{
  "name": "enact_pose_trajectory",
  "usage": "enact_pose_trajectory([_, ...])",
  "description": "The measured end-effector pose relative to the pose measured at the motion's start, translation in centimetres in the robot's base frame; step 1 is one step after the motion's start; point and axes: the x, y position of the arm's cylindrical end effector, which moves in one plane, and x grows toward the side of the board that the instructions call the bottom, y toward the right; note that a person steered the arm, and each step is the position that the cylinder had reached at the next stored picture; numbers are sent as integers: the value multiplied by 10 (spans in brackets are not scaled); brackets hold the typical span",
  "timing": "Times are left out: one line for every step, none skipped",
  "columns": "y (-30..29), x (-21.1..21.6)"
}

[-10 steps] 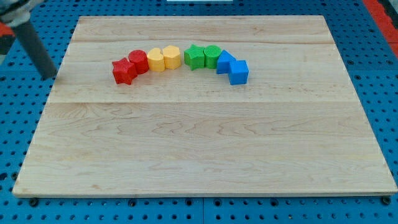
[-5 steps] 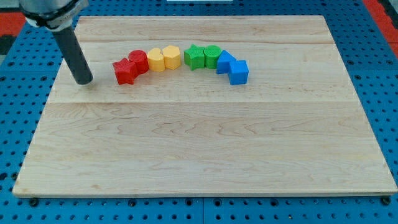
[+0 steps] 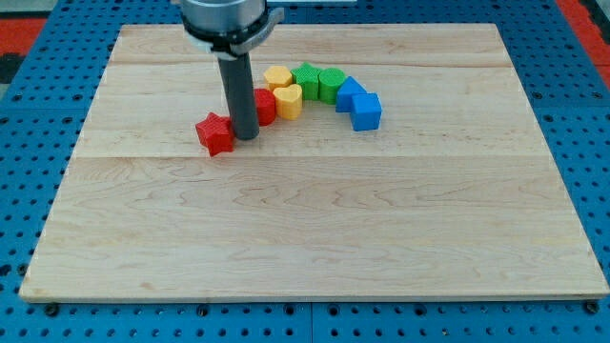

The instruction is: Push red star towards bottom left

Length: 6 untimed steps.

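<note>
The red star (image 3: pixel 216 132) lies on the wooden board (image 3: pixel 315 219), left of centre in the upper half. My tip (image 3: pixel 247 135) rests on the board right beside the star, on its right, touching or nearly touching it. The rod stands in front of a red round block (image 3: pixel 264 105), which is partly hidden behind it.
To the right of the rod runs a cluster: a yellow block (image 3: pixel 288 100), another yellow block (image 3: pixel 278 77), two green blocks (image 3: pixel 306 80) (image 3: pixel 331 85), and two blue blocks (image 3: pixel 349 93) (image 3: pixel 366 111). Blue pegboard surrounds the board.
My tip swept from the board's left edge rightwards to the blocks. The red star moved right and down; the red round block and both yellow blocks shifted right, crowding the green ones.
</note>
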Motion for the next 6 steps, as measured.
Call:
enact_pose_trajectory([-33, -12])
enact_pose_trajectory([-102, 30])
enact_pose_trajectory([-120, 94])
enact_pose_trajectory([-121, 58])
enact_pose_trajectory([-97, 39])
enact_pose_trajectory([-72, 84])
